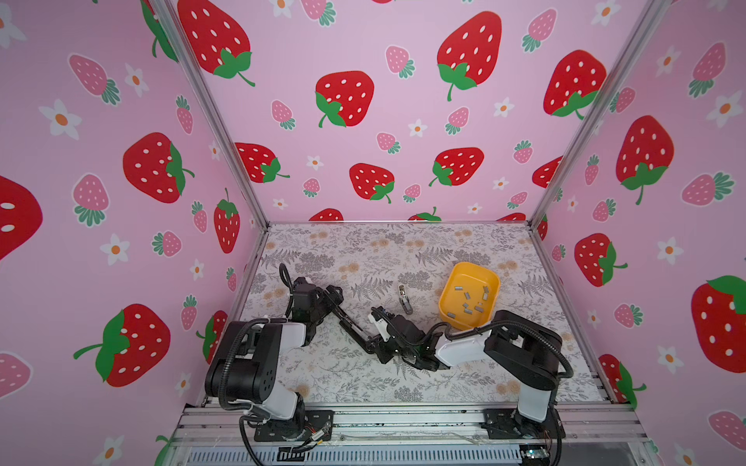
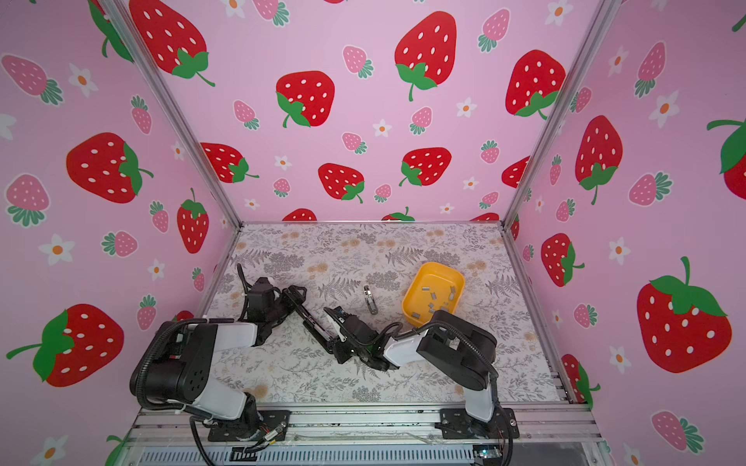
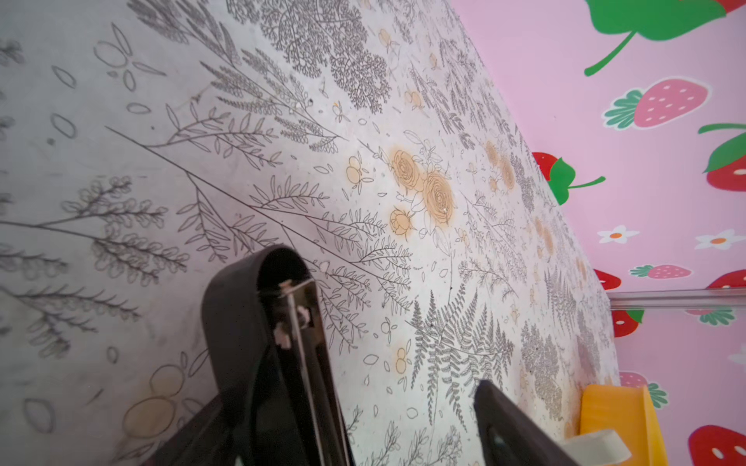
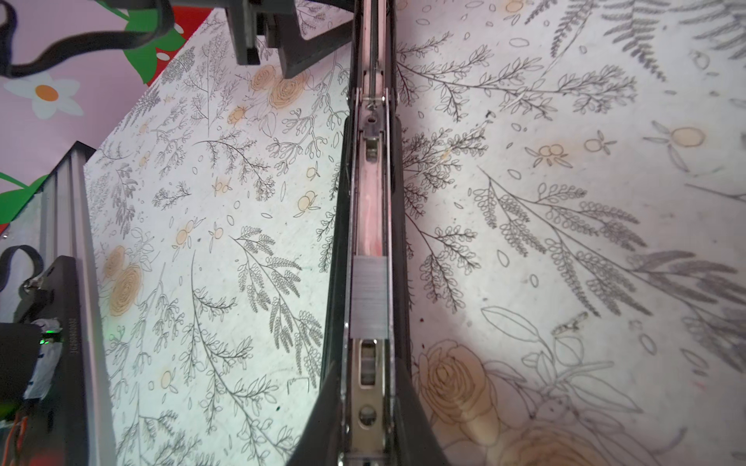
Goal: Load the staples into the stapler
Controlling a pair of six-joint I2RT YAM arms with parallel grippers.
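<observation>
**A:** Where's the stapler?
**B:** The stapler (image 1: 352,322) is hinged open and runs diagonally across the left-centre of the bench (image 1: 363,250), with an arm at each end. I can't tell if it's resting on the bench or held just above it.

**A:** Right jaws?
**B:** Clamped on the stapler at the end nearer the robot bases, with a finger (image 4: 422,419) on each side of the magazine. The right wrist view looks straight along the open channel.

**A:** Left jaws?
**B:** Spread either side of the stapler's black cover arm (image 3: 246,322) at the far end. One finger (image 3: 520,431) stands clear of it, and bench shows through the gap. No clamp.

**A:** Staples?
**B:** One grey strip (image 4: 369,298) sits in the channel, toward the right-jaw end. The channel beyond it is bare up to the pusher (image 4: 370,133). The loose staples (image 1: 470,300) lie scattered in the yellow tray (image 1: 475,264), to the right of the stapler and well apart from it.

**A:** Anything else on the bench?
**B:** A small grey metal piece (image 1: 405,300) lies between the stapler and the tray, touching neither. Too small to tell what it is.
</observation>
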